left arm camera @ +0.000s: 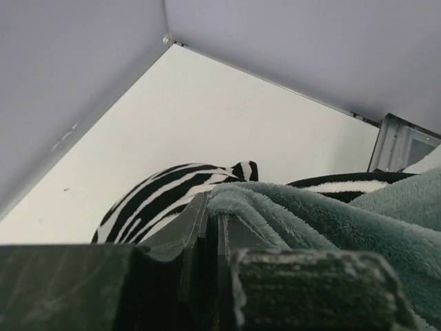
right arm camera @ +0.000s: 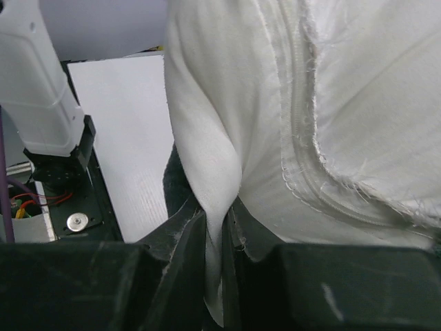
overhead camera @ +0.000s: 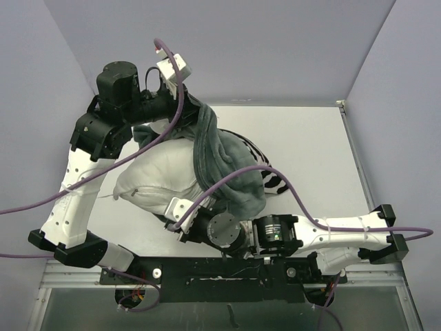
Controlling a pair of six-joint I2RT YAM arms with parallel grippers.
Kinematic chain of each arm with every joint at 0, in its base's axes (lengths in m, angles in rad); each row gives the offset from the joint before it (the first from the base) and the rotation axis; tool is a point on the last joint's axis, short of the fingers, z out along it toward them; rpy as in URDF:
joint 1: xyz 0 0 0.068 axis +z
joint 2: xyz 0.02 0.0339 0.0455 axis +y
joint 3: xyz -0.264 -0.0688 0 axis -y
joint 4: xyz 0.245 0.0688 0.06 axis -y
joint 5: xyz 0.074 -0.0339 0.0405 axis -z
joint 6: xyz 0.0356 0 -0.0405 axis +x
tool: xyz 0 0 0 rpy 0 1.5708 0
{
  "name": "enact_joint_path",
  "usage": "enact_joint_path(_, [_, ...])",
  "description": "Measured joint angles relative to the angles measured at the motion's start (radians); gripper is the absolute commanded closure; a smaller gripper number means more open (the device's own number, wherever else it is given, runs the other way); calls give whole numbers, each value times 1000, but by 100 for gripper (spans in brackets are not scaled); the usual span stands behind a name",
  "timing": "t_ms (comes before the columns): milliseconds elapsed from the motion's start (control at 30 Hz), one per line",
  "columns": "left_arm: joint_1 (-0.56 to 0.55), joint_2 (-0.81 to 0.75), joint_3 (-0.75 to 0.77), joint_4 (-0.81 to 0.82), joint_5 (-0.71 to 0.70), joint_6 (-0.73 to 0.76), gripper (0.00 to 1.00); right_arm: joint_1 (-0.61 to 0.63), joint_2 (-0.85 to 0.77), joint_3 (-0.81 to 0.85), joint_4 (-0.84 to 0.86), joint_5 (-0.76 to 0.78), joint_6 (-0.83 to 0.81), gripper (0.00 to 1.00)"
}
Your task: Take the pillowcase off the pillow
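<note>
Mid-peel on the bench (overhead camera: 303,138): pillow (overhead camera: 155,176) mostly bare, pillowcase (overhead camera: 227,169) bunched over its right end.

The plump white pillow lies left of centre. The cover drapes across it with the grey-green fleece outward and zebra stripes showing underneath at the right. My right hand (right arm camera: 219,221) is clamped on a pinched fold of the pillow's near edge, and my left hand (left arm camera: 212,215) is closed on the fleece hem at the far side. Next, I reckon, the right anchors the pillow while the left draws the fleece away from it, so the last covered end slips free without dragging the pillow along.
</note>
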Motion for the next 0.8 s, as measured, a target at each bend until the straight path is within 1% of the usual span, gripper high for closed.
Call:
enact_joint_path(33, [-3, 0, -12, -3, 2, -10, 100, 2, 11, 8, 2, 0, -1, 100])
enact_joint_path(67, [-6, 0, -27, -2, 0, -15, 92, 2, 15, 11, 2, 0, 0, 100])
enact_joint_path(100, [-10, 0, -40, -1, -3, -16, 69, 1, 15, 11, 2, 1, 1, 100])
enact_joint_path(167, [-18, 0, -65, 2, -14, -13, 17, -3, 5, 11, 1, 5, 8, 100])
enact_joint_path(200, [-21, 0, -70, 2, -19, 0, 5, -9, -1, 11, 0, 5, 17, 100])
enact_joint_path(233, [-22, 1, -72, 0, -27, 6, 3, -19, -8, 11, -1, 6, 30, 100])
enact_joint_path(367, [-8, 2, -34, -24, -35, 49, 2, -76, -35, 14, -8, 10, 77, 100])
enact_joint_path(500, [65, -5, 80, -58, -23, 102, 2, -157, -39, 58, -9, 12, 106, 100])
enact_joint_path(567, [117, -34, 121, -61, -23, 131, 2, -194, -40, 81, -9, 12, 114, 100])
enact_joint_path(633, [145, -89, 127, -66, -23, 166, 2, -228, -42, 100, -9, 8, 118, 100])
enact_joint_path(733, [148, -177, 151, -122, 24, 212, 2, -264, -47, 120, -18, -7, 129, 100])
enact_joint_path(800, [148, -209, 200, -196, 86, 259, 2, -275, -48, 131, -31, -21, 133, 100])
